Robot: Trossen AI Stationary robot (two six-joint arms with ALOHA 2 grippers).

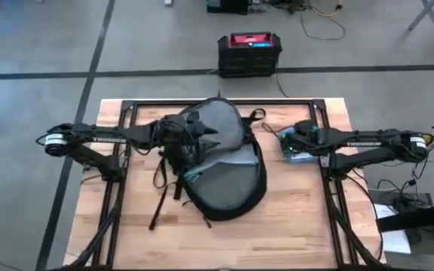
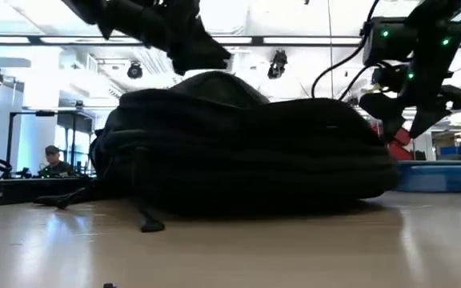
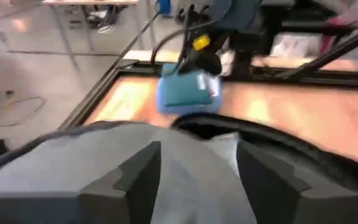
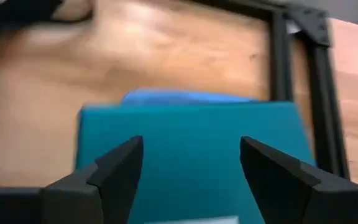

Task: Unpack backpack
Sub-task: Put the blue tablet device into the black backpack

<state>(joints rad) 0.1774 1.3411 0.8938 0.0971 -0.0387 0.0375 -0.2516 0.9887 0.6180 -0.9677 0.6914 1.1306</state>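
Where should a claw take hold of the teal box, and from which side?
The teal box lies flat on a blue thing beside the backpack. Likely best from above, across its two long edges; the open right claw hangs over it.

Black backpack [image 1: 224,177] lying flat mid-table, flap open, grey lining showing; straps trailing loose

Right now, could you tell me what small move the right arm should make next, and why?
Probably lift the right claw straight up: it stands open over the teal pouch, which seems to lie on a blue thing beside the backpack, so that item looks unpacked.
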